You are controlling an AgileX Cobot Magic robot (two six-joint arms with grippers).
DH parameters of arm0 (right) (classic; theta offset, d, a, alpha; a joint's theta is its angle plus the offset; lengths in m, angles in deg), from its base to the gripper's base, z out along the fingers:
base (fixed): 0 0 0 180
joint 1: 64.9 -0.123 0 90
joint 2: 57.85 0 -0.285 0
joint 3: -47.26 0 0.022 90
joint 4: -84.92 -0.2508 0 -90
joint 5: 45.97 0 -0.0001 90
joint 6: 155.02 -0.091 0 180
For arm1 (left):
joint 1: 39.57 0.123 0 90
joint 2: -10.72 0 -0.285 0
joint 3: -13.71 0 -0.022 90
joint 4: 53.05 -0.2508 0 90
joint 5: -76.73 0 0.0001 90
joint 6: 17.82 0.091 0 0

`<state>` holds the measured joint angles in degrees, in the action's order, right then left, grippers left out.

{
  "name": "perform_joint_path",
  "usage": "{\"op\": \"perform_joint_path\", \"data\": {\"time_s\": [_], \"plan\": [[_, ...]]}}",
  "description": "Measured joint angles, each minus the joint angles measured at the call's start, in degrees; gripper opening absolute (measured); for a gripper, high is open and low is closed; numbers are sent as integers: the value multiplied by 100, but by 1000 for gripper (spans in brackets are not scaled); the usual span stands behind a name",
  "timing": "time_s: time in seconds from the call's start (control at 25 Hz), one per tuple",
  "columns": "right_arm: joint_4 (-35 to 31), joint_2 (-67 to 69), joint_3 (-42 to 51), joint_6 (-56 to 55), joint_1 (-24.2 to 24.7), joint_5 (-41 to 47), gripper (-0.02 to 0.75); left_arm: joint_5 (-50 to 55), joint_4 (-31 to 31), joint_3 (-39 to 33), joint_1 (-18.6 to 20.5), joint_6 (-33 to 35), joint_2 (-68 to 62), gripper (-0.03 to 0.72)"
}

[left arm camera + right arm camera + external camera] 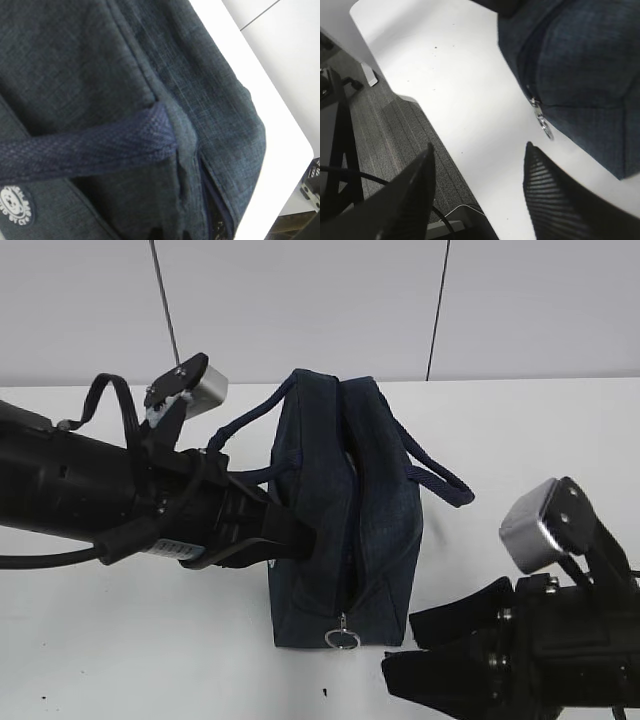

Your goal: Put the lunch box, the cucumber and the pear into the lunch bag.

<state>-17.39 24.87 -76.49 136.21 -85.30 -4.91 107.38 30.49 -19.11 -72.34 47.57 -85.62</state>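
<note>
The dark navy lunch bag (340, 500) stands upright in the middle of the white table, its two loop handles (430, 472) hanging to either side. The metal ring pull (342, 638) hangs at the bag's near end, and it also shows in the right wrist view as the ring pull (547, 131). My left gripper (300, 540) presses into the bag's left side, shut on a fold of its fabric (187, 165) beside the zipper. My right gripper (478, 146) stands open and empty at the table's front edge, just right of the ring pull. Lunch box, cucumber and pear are out of view.
The white table's front edge (440, 145) runs under my right gripper, with grey carpet (395, 135) and cables below it. A white wall stands behind the table (520, 440).
</note>
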Motion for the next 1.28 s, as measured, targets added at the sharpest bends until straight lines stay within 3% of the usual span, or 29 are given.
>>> {"op": "perform_joint_path", "data": {"time_s": [0.52,1.28], "plan": [[-11,1125,-12,1724,0,222,429,83,-4,0,0,0,0,-12],[-69,2661,-1117,1888,0,1,428,150,-4,0,0,0,-35,-12]]}}
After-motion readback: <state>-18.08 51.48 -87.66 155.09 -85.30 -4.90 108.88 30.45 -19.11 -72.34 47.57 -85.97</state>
